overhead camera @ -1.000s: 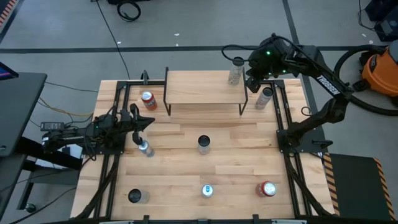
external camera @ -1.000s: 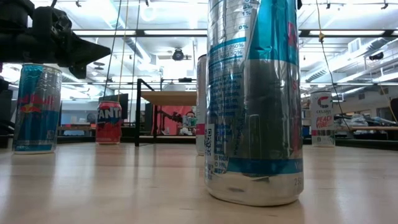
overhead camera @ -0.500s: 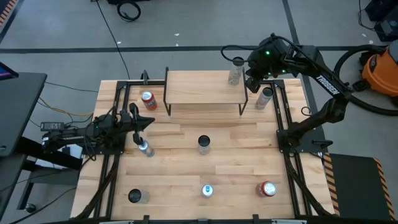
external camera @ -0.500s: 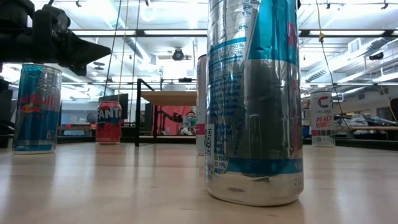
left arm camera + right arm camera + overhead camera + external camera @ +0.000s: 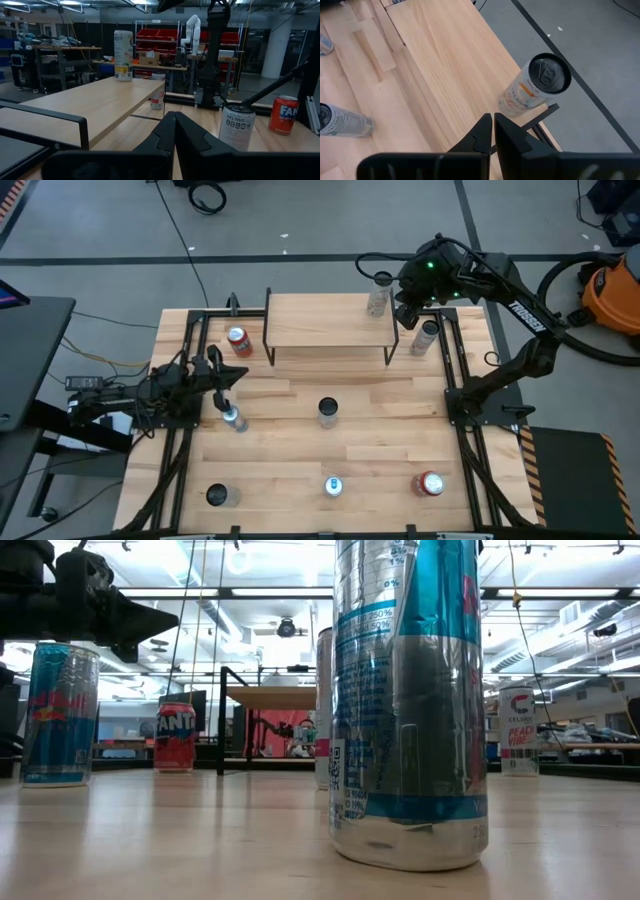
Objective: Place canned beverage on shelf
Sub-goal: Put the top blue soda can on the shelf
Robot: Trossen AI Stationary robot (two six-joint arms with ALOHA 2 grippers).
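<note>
The shelf (image 5: 328, 320), a low light-wood board on black legs, stands at the table's far middle. A white can (image 5: 378, 295) stands upright on its far right corner; it also shows in the right wrist view (image 5: 537, 85) and the left wrist view (image 5: 123, 48). My right gripper (image 5: 402, 317) hovers just right of that can, above the shelf's right end, shut and empty (image 5: 493, 131). My left gripper (image 5: 240, 374) is shut and empty (image 5: 174, 127) at the table's left, above a silver-blue can (image 5: 233, 418), and points toward the right edge.
Other cans stand on the table: a red one (image 5: 238, 340) left of the shelf, one (image 5: 426, 337) right of it, one in the middle (image 5: 328, 412), and three along the near edge (image 5: 218, 496), (image 5: 333, 486), (image 5: 430, 483). Black frame rails run along both sides.
</note>
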